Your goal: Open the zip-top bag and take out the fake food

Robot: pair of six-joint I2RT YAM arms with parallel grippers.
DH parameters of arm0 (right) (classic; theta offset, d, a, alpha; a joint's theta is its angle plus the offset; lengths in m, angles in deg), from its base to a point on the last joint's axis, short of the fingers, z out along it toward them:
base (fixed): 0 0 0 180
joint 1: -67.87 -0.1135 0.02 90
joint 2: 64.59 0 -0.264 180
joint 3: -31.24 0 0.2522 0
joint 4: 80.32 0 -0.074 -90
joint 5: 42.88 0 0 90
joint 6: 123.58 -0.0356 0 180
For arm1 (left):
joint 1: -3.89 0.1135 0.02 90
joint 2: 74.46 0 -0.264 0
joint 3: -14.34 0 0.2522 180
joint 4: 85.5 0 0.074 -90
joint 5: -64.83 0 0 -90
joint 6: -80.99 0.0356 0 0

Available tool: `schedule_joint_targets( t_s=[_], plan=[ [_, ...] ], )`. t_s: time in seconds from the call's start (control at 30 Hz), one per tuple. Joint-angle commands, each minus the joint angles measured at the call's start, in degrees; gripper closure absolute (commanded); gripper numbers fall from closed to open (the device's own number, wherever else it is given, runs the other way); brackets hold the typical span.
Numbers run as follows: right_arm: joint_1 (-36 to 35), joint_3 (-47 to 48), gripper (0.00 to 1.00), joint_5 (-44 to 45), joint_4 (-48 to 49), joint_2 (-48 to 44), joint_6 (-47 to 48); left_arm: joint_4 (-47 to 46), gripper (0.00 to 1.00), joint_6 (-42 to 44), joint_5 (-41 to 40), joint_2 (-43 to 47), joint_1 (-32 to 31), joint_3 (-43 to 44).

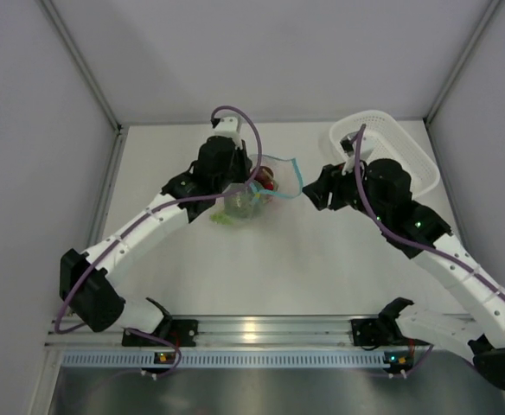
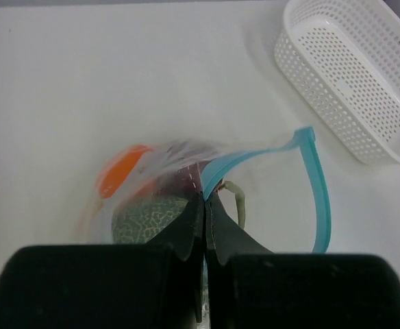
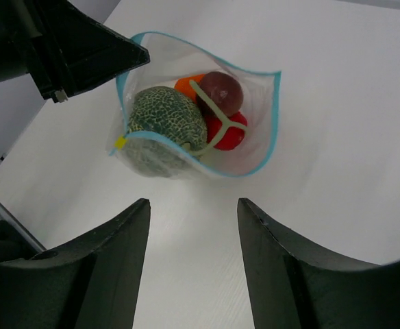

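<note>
Overhead, the zip-top bag (image 1: 270, 186) lies mid-frame, with the left gripper (image 1: 251, 183) at its left rim and the right gripper (image 1: 307, 192) just to its right. The left wrist view shows those jaws pinched shut on the bag's blue edge. In the right wrist view the jaws stand parted and empty. The bag's open mouth faces them at upper centre with the fake food (image 3: 166, 120) inside, so I'd say the right arm reaches in.

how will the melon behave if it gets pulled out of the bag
The melon looks round and rigid, so it would probably roll once set down. Its netted skin may grip better than smooth plastic. Its pale stem lies across the red pieces and might drag them.
</note>
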Motion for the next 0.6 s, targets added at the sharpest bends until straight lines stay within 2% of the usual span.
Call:
schedule_joint_targets(
  t_s=[0.0, 0.33, 0.57],
  plan=[
    [-0.2, -0.9, 0.45, -4.3, 5.8, 1.7, -3.2, -2.9, 1.0, -10.3, -6.7, 0.2, -0.5, -1.5],
    [-0.2, -1.6, 0.46, -3.5, 9.7, 8.9, -8.2, -4.1, 1.0, -14.4, -8.2, -0.7, -5.1, -2.1],
    [0.5, 3.1, 0.51, -2.6, 11.2, 16.6, -7.7, -4.2, 1.0, -14.5, -8.2, -1.4, -6.3, -1.9]
  ],
)
